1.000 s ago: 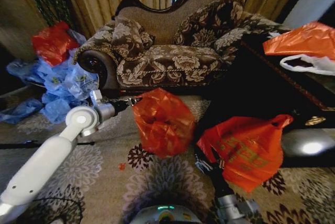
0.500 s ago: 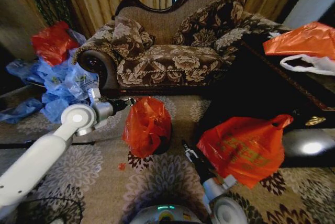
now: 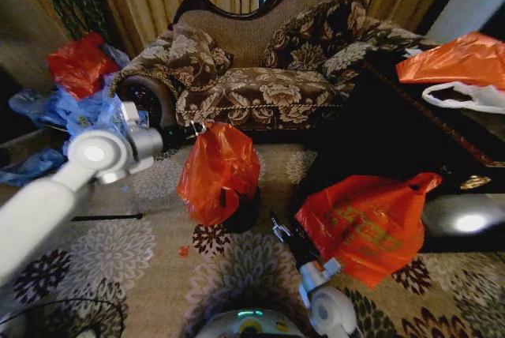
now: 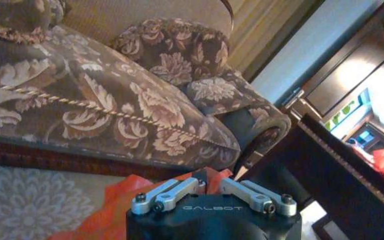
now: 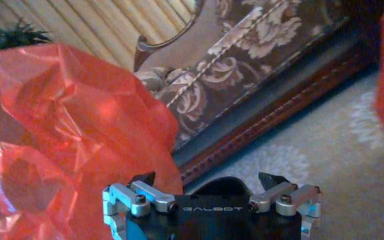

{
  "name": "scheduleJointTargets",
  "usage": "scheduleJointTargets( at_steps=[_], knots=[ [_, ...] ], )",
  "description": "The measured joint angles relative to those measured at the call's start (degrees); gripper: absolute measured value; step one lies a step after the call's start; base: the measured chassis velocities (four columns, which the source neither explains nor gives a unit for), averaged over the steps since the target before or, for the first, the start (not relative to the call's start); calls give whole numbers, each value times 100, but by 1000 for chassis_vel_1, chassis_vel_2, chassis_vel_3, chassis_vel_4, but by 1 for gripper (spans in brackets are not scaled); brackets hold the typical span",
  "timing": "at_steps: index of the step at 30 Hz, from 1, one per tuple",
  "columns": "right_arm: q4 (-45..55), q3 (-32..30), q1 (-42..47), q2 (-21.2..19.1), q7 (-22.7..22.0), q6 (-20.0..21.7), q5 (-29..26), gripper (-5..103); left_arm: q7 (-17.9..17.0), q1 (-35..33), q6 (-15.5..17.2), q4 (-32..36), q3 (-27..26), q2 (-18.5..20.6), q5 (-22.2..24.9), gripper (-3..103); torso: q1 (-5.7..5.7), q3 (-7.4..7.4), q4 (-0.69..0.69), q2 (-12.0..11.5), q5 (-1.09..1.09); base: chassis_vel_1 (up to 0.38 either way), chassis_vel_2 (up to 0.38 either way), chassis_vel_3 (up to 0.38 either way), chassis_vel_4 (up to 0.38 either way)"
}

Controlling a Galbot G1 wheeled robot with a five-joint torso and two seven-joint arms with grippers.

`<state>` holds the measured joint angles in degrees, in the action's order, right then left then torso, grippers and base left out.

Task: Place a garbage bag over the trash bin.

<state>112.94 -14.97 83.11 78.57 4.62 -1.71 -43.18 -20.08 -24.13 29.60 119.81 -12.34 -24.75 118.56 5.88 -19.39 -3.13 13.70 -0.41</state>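
Note:
The red-orange garbage bag hangs crumpled over the small black trash bin, whose lower right side shows beneath it on the carpet. My left gripper is shut on the bag's top edge, just in front of the sofa. In the left wrist view its fingertips pinch the orange plastic. My right gripper stands open just right of the bin, with nothing in it. The right wrist view has the bag beside the spread fingers of that gripper.
A patterned sofa stands close behind the bin. A larger printed orange bag lies at the right against a dark cabinet. Blue bags and a darker red bag are piled at the left. Carpet in front is free.
The bag, puffed up in mid-air a second ago, has been drawn higher, baring part of the bin. My left gripper rose toward the sofa with the bag's top. The right arm came down and toward the bin.

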Motion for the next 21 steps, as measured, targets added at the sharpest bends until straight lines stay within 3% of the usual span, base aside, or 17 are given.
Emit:
scheduleJointTargets(
  at_steps=[11, 21],
  knots=[
    [-767, 923, -1011, 415, 488, -404, 631, 100, -53, 319, -185, 145, -30, 642, 595, 0, 0, 0, 0, 0, -2, 0, 0, 0, 0],
    [-927, 1400, -1471, 549, 700, -456, 439, 100, -82, 344, -275, 232, -70, 897, 723, 0, 0, 0, 0, 0, -1, 0, 0, 0, 0]
  ],
)
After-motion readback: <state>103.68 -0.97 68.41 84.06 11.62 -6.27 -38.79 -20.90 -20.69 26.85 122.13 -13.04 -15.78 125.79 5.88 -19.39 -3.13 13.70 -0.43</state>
